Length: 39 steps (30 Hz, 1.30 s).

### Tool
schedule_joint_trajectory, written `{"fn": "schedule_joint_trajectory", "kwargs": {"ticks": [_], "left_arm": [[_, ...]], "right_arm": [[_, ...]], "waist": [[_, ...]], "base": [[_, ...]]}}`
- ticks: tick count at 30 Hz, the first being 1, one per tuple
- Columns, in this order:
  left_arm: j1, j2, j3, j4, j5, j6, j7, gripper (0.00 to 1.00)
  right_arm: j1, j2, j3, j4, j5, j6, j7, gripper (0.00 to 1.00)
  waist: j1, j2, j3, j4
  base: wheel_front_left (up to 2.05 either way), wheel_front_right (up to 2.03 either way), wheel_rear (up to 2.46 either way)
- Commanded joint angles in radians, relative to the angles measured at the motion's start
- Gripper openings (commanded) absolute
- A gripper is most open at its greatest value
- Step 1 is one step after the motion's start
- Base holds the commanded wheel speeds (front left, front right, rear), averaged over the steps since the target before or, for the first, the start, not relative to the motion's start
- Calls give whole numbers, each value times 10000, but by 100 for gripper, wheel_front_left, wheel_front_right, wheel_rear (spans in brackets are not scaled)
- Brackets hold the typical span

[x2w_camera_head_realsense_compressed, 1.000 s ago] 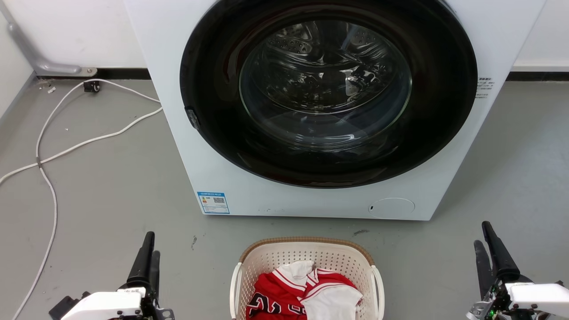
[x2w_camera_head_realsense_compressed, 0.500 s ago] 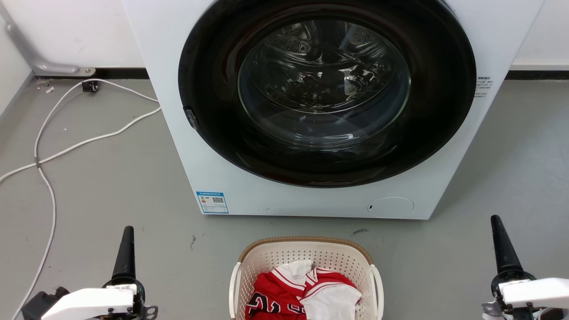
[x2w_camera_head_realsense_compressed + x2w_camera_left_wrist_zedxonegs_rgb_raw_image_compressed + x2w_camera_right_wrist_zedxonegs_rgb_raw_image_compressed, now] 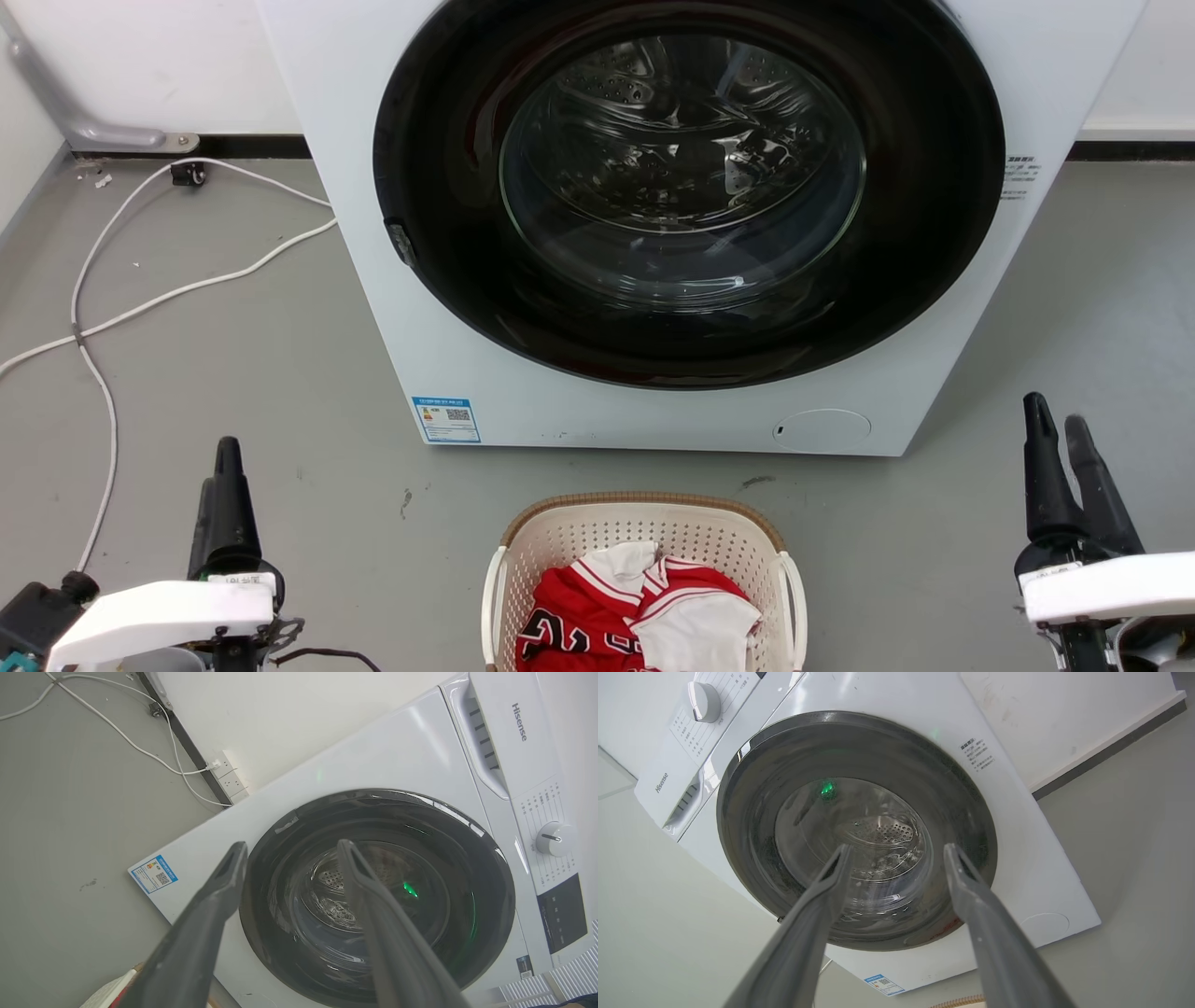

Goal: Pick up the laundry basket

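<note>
The laundry basket [image 3: 569, 544] sits on the grey floor at the bottom middle of the head view, cream-white with a brown rim and white side handles. A red and white jersey [image 3: 597, 616] lies inside it. My left gripper [image 3: 227, 455] hovers to the left of the basket, well apart from it. In the left wrist view that gripper [image 3: 292, 845] is open and empty, with a corner of the basket [image 3: 108, 993] at the bottom edge. My right gripper [image 3: 1056, 417] stands off to the basket's right, also [image 3: 897, 848] open and empty. A sliver of the basket rim [image 3: 957, 1003] shows below it.
A white front-loading washing machine [image 3: 653, 420] with its round dark door shut stands just behind the basket. White cables [image 3: 93, 327] trail across the floor at the left, toward the wall. Bare grey floor lies on both sides of the basket.
Both grippers have risen a little, and each has turned about its own axis. The basket has stayed put.
</note>
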<state>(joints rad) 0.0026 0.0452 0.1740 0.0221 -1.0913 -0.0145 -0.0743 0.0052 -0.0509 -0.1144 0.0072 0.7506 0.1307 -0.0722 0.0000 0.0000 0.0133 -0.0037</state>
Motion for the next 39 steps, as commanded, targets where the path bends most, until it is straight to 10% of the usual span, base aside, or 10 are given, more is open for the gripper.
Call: {"fn": "schedule_joint_trajectory", "kwargs": {"ticks": [1,39], "left_arm": [[1,42,16,-420,425,108,-117,100],[830,234,-3094,-1637,7831,774,-1129,100]], "right_arm": [[20,4,32,-408,-561,0,-127,100],[880,10,599,-1063,-5655,-1,-1143,100]], "waist": [[0,0,13,10],[0,0,67,-28]], "base": [[0,0,0],[0,0,0]]}}
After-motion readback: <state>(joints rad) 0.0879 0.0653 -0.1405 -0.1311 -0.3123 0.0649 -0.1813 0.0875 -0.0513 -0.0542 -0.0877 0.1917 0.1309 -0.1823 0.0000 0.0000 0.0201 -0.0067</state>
